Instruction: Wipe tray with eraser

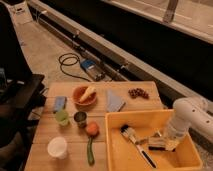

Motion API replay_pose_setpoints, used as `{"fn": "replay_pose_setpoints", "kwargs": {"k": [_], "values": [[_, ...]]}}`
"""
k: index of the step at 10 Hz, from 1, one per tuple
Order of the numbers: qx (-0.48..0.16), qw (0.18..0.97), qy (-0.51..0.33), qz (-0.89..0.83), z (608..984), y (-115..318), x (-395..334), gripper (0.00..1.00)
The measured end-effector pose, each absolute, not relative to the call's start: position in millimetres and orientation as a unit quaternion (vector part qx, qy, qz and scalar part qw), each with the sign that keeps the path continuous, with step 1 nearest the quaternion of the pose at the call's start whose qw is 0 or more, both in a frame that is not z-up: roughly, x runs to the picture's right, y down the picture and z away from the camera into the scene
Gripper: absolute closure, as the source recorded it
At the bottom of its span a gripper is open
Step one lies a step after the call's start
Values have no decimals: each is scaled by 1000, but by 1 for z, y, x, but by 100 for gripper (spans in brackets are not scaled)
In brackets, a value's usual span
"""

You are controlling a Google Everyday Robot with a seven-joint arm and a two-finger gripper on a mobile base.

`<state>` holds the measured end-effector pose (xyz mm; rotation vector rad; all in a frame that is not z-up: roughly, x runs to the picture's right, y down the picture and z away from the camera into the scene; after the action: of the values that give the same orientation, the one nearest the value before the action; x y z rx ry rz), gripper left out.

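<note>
The large yellow rectangular plastic tray sits on the near right part of the wooden desk. Inside it, the black-handled brush lies left of centre. The whitish block eraser is held in the right gripper, right of the brush, over the tray's right side. Left of the tray stand a small metal cup and a white cup. The orange bowl sits further back.
</note>
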<state>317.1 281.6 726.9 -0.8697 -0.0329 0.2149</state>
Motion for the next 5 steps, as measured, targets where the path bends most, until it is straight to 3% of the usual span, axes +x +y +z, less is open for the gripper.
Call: {"fn": "replay_pose_setpoints", "kwargs": {"k": [5], "values": [[-439,891,-22,113,713,307,323,82]]}}
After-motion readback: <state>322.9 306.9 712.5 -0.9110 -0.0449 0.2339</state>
